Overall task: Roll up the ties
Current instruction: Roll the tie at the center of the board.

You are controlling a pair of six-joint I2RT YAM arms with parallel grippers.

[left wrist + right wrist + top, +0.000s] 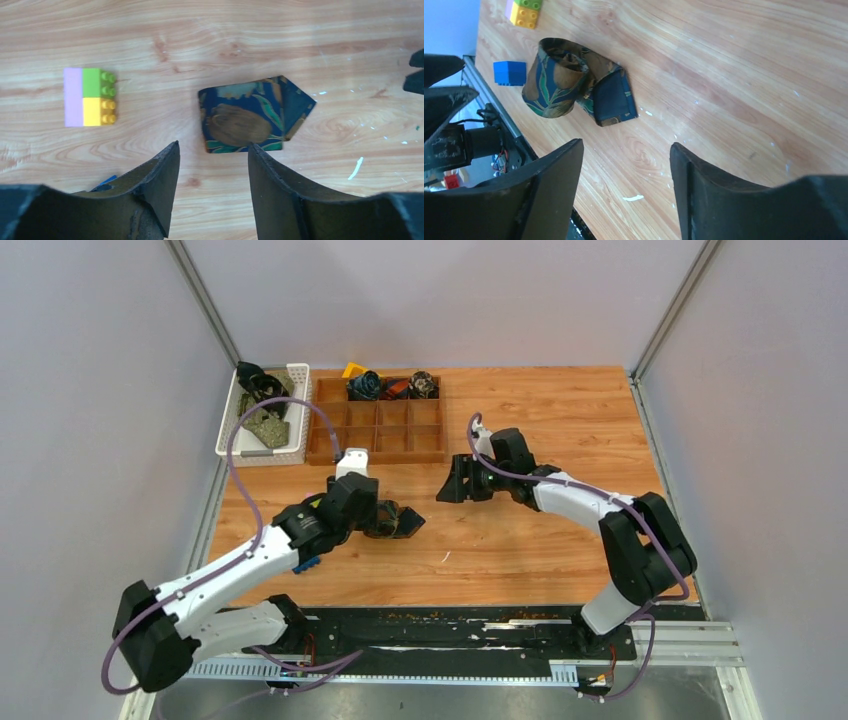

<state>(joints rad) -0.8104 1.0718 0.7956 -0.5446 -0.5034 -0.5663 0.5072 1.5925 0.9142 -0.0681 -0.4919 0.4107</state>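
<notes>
In the left wrist view the left claw (212, 148) is spread wide. Bare wood shows between its two dark fingers (160, 170). It grips nothing and touches nothing. Just past the fingertips, a little right of centre in that frame, lies the rolled tie (243, 118). It is navy with brown and green leaf shapes, and its pointed end sticks out flat toward the right. The roll rests on the table (560, 420), apart from both fingers. A small block (90, 97) in purple, green and yellow sits well to the left of it.

In the right wrist view the right claw (624, 145) is also released, with a wide gap between its fingers and only table in it. The same tie appears there in the upper left of the frame, a loose coil on its side with the flat tail pointing to the lower right. It lies well beyond the fingertips. A blue block (510, 72) lies just left of the coil.

From above, the two claws face each other near the middle of the table. At the upper left stands a wooden tray (378, 440) of compartments, with more rolled ties (364, 385) in its top row. Beside it, a white basket (258, 454) holds unrolled ties (262, 408).
</notes>
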